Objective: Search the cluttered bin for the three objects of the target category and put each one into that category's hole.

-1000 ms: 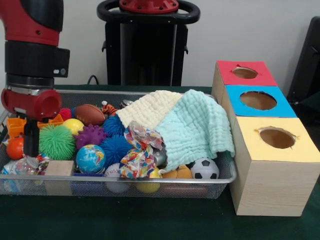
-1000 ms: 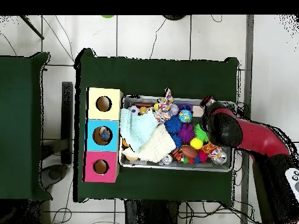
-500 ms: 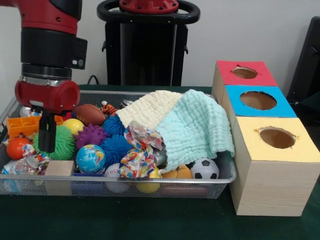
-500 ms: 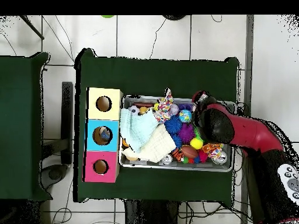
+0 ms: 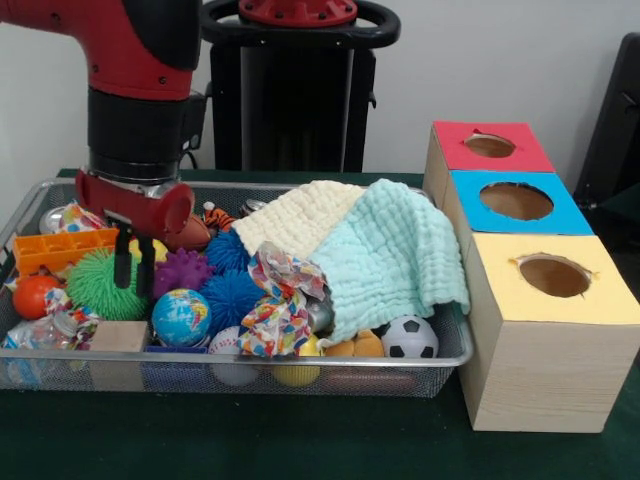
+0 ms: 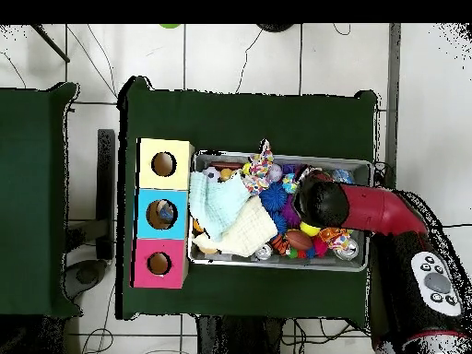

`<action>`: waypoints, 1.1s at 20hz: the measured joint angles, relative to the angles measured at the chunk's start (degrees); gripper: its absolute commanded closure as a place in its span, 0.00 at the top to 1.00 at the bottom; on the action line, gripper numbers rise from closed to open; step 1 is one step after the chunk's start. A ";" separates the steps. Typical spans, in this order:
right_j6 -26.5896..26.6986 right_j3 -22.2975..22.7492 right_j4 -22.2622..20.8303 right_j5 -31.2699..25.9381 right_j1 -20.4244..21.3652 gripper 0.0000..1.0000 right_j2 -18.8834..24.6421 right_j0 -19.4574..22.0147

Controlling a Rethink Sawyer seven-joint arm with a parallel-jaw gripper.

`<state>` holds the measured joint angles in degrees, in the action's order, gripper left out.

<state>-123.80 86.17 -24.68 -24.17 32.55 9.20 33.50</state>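
Note:
A wire bin (image 5: 452,352) holds a jumble of balls and cloths. My gripper (image 5: 134,272) hangs open and empty in its left part, fingertips just above the green spiky ball (image 5: 92,285) and beside the purple spiky ball (image 5: 181,270). A yellow ball (image 5: 158,250) sits right behind the fingers. Nearby lie a globe ball (image 5: 181,317), blue spiky balls (image 5: 232,292), a football (image 5: 192,233) and a soccer ball (image 5: 409,338). In the overhead view the arm's head (image 6: 319,203) hides the gripper. The bin (image 6: 277,265) shows there too.
Three wooden boxes with round holes stand right of the bin: red (image 5: 455,140), blue (image 5: 470,190) and yellow (image 5: 600,300). A pale yellow cloth (image 5: 300,215), a mint cloth (image 5: 395,255) and a patterned rag (image 5: 275,310) cover the bin's right half. An orange tray (image 5: 55,248) sits far left.
The arm has swung from the bin's left end toward its middle, to the right in the front view. The gripper opened slightly and stayed empty, now over the green and purple spiky balls.

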 measured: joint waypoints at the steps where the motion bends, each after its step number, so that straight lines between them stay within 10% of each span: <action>1: 0.00 -0.01 0.00 -0.26 -0.02 1.00 -0.12 -0.07; 22: 0.00 -0.56 0.01 4.39 -2.13 1.00 -0.36 7.23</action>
<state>-123.80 85.62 -24.67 -19.77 30.42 8.84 40.73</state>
